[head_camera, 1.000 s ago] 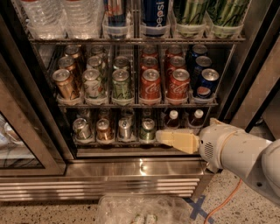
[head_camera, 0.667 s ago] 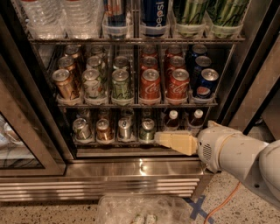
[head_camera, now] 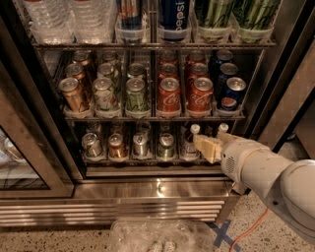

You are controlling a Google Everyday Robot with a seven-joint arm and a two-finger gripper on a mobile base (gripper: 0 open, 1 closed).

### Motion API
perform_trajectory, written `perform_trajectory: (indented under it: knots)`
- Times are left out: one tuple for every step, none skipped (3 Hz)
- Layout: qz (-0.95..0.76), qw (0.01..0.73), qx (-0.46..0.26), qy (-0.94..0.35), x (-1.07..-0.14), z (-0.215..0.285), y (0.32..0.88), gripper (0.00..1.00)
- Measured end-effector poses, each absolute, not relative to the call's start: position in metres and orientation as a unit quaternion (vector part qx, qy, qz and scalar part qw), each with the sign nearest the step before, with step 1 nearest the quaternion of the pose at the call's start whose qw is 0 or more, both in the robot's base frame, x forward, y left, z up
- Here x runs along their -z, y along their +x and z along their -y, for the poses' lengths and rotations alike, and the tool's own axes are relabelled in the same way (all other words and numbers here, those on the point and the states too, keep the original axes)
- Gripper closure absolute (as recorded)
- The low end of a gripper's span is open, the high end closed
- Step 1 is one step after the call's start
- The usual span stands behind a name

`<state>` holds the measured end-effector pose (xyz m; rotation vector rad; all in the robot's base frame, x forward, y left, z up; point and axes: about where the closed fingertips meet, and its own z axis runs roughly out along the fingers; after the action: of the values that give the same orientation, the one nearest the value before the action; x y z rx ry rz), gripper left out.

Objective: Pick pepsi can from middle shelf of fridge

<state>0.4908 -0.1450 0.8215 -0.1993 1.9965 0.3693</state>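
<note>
Pepsi can (head_camera: 232, 95) stands upright at the front of the rightmost lane on the middle shelf (head_camera: 152, 117) of the fridge (head_camera: 147, 189), logo facing out, with two more blue cans lined up behind it. Across that shelf from the left come a lane of gold cans (head_camera: 73, 94), two lanes of green-and-white cans (head_camera: 135, 94), then two lanes of red Coca-Cola cans (head_camera: 169, 95), the right one just beside the blue lane. On the rack above, water bottles (head_camera: 49, 17) fill the left, a tall blue pepsi container (head_camera: 174, 15) sits near the centre, and tall green cans (head_camera: 214, 12) take the right. On the bottom rack, small cans (head_camera: 92, 144) run along the left and middle, and white-capped small bottles (head_camera: 195, 129) stand at the right. The gripper (head_camera: 203, 145) hangs in front of that bottom rack at its right end, below the Pepsi can and apart from it, pointing left from the white arm (head_camera: 266, 170). Whether it is apart or together cannot be told. On the floor lies a clear plastic bag (head_camera: 157, 236), and to its right an orange cable (head_camera: 248, 231).
</note>
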Motion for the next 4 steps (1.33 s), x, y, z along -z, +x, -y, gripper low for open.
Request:
perform_trajectory:
  knots:
    - [-0.818, 0.555, -0.134, -0.071, -0.826, 0.159, 0.508, 0.42]
    - [-0.801, 0.586, -0.109, -0.063, -0.830, 0.174, 0.525, 0.39]
    - [-0.784, 0.611, -0.093, -0.057, -0.830, 0.184, 0.540, 0.38]
    - [-0.767, 0.633, -0.086, -0.053, -0.828, 0.188, 0.555, 0.33]
